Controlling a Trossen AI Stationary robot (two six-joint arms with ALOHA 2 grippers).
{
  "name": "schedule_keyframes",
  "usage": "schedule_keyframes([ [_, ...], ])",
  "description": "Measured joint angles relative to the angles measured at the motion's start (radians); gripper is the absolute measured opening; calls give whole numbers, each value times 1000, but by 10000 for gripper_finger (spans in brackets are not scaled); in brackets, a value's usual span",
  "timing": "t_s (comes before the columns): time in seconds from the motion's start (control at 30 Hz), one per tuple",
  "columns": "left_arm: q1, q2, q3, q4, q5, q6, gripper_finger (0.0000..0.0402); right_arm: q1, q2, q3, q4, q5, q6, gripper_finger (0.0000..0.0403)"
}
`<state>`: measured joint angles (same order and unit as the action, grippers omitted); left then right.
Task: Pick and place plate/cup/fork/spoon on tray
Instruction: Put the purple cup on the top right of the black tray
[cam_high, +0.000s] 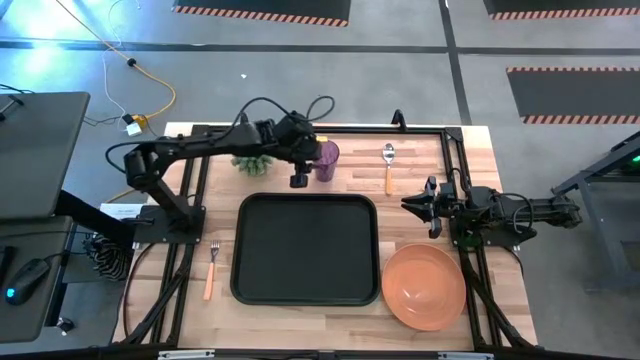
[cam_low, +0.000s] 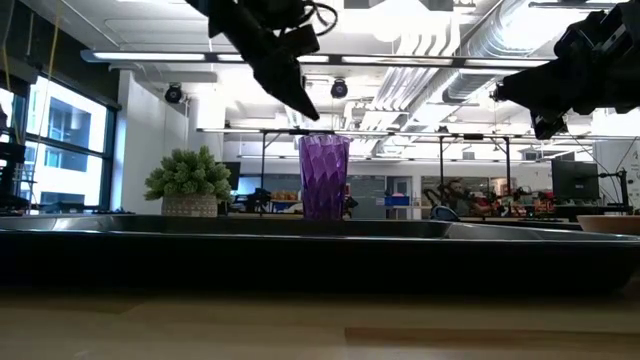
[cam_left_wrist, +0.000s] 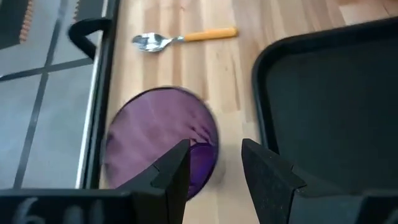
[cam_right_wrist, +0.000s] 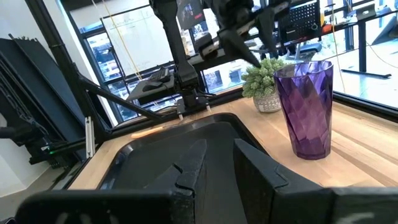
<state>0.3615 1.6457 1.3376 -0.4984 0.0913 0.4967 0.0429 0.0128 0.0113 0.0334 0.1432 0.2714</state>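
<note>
The purple cup (cam_high: 327, 159) stands upright on the table just beyond the black tray's (cam_high: 305, 250) far edge. My left gripper (cam_left_wrist: 214, 169) hovers open above it, slanting down, its tips (cam_low: 308, 108) a little over the cup's rim (cam_low: 324, 138) without touching. The spoon (cam_high: 388, 166) lies right of the cup, and the fork (cam_high: 211, 268) lies left of the tray. At the tray's near right corner sits the orange plate (cam_high: 424, 287). My right gripper (cam_high: 415, 205) waits open to the right of the tray, pointing level.
A small green plant in a pot (cam_high: 253, 160) stands just left of the cup, under my left arm. Black frame rails (cam_high: 445, 140) run along the table's far and side edges. Bare wood lies between the tray and the spoon.
</note>
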Motion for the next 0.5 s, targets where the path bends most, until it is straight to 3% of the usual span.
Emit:
schedule_keyframes([
  [0.27, -29, 52, 0, 3, -127, 6, 134, 0, 0, 0, 0, 0, 1, 71],
  [0.5, -29, 63, 0, -14, -126, 6, 134, 0, 0, 0, 0, 0, 1, 71],
])
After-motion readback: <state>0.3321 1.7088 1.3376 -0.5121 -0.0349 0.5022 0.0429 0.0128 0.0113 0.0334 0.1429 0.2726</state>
